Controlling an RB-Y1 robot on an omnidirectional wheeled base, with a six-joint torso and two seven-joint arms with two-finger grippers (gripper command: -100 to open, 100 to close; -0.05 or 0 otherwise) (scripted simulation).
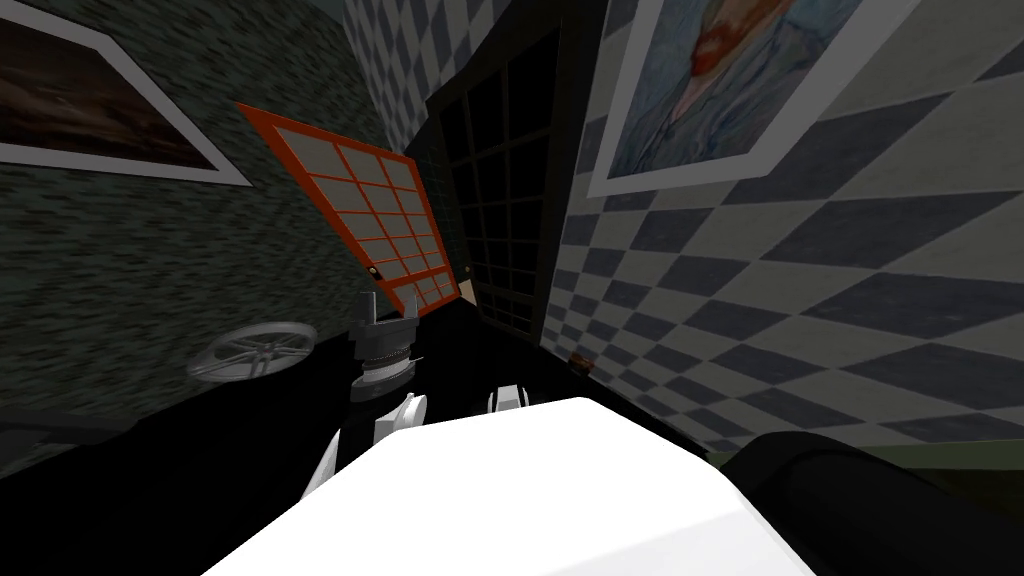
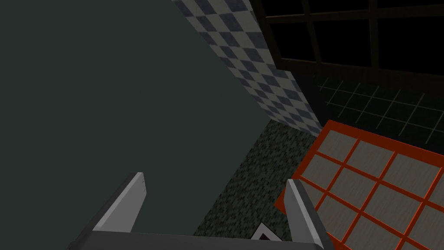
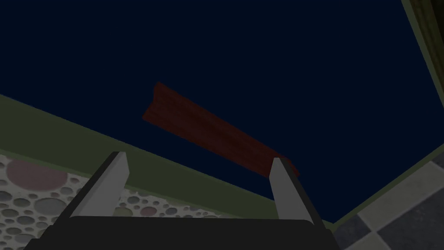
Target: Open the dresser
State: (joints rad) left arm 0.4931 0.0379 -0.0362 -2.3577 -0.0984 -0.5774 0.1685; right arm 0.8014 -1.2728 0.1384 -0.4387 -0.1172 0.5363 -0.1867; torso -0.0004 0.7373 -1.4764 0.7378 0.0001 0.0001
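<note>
In the right wrist view a flat dark blue front [image 3: 269, 65] in a green frame carries a long reddish-brown handle [image 3: 208, 128]. My right gripper [image 3: 197, 162] points at it with its fingers open and nothing between them. One end of the handle lies just beyond the tip of one finger [image 3: 282, 186]. My left gripper [image 1: 390, 308] is raised in front of my chest, open and empty. In its own view the left gripper [image 2: 214, 182] faces a plain dark grey surface [image 2: 108, 87].
An orange-red gridded panel [image 1: 365, 215] leans ahead, close to one left finger [image 2: 299, 208]. Behind it stands a dark gridded window [image 1: 505, 200]. A grey wheel-like thing [image 1: 250, 350] lies to my left. A checkered wall [image 1: 800, 300] runs along the right. Pebbled floor [image 3: 34, 191] lies below the green frame.
</note>
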